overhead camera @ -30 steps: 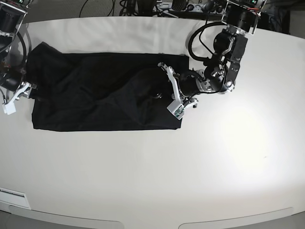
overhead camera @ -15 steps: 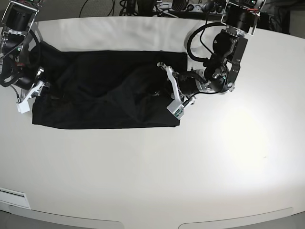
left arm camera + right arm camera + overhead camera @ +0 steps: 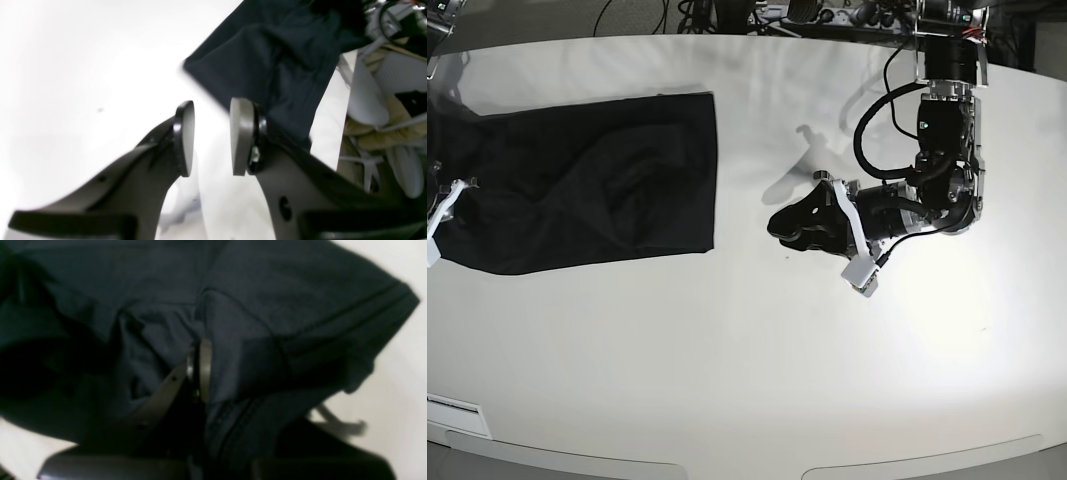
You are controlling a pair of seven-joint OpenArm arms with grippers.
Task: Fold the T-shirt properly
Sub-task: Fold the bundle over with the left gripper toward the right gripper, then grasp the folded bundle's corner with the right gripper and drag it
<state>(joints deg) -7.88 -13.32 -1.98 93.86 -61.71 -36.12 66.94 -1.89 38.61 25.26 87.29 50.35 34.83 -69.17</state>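
The black T-shirt lies spread on the left part of the white table, its right edge straight and its surface rumpled. My right gripper sits at the shirt's left end, at the frame's edge. In the right wrist view it is shut on a fold of the T-shirt, and one finger is hidden under the cloth. My left gripper hovers right of the shirt, clear of it. Its jaws stand open with nothing between them, and the T-shirt lies beyond.
Cables and gear line the table's far edge. Past the table edge in the left wrist view stands cluttered equipment. The left arm's black links rise over the right back of the table.
The left gripper has let go of the shirt's right end, opened and drawn back to the right. The right gripper has shut on the left end, and the shirt has slid left.
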